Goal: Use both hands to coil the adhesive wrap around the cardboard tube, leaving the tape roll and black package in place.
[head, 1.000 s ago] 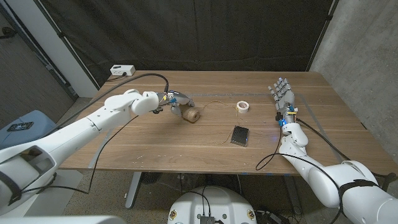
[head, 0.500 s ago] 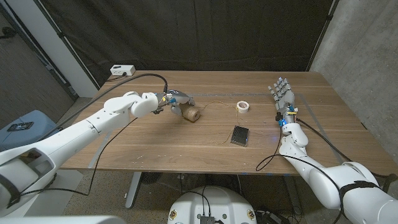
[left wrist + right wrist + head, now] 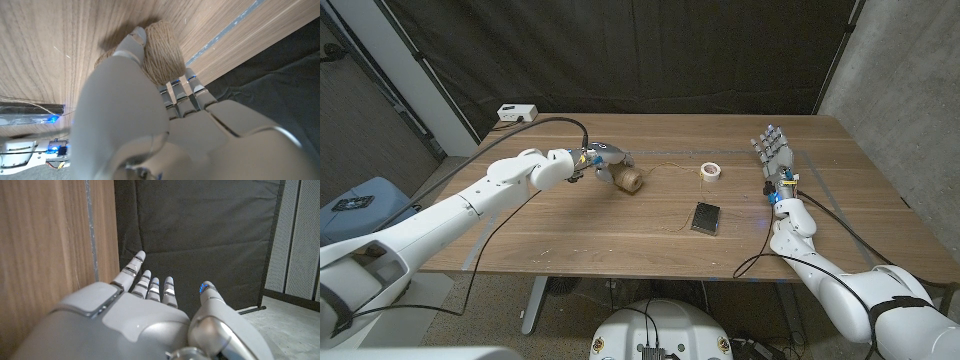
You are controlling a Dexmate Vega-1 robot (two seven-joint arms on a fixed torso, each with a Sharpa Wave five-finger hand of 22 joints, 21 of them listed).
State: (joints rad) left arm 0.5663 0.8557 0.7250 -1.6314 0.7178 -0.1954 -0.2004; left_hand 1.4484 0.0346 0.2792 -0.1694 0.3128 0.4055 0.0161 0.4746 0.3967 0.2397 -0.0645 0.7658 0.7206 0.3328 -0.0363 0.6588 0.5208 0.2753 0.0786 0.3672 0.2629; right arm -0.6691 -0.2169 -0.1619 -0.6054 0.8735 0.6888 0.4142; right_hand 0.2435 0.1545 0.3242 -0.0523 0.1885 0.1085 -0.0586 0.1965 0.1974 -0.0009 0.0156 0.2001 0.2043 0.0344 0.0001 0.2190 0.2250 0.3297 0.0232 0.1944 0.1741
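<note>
The left hand (image 3: 603, 160) closes its fingers (image 3: 137, 42) around a tan-wrapped cardboard tube (image 3: 631, 181), which sits on the wooden table (image 3: 580, 225) at the fingertips; the left wrist view shows the tube's fibrous wrap (image 3: 162, 47) pressed between thumb and fingers. From the tube a thin strand of wrap (image 3: 670, 166) trails across the table away from the left hand toward a small white tape roll (image 3: 710, 171), which lies about midway between the 2 hands. A black package (image 3: 706, 217) lies flat nearer the robot than the roll, closer to the right hand than to the left. The right hand (image 3: 775, 158) holds nothing, its fingers (image 3: 150, 285) straight and slightly apart, well apart from the tube, roll and package.
</note>
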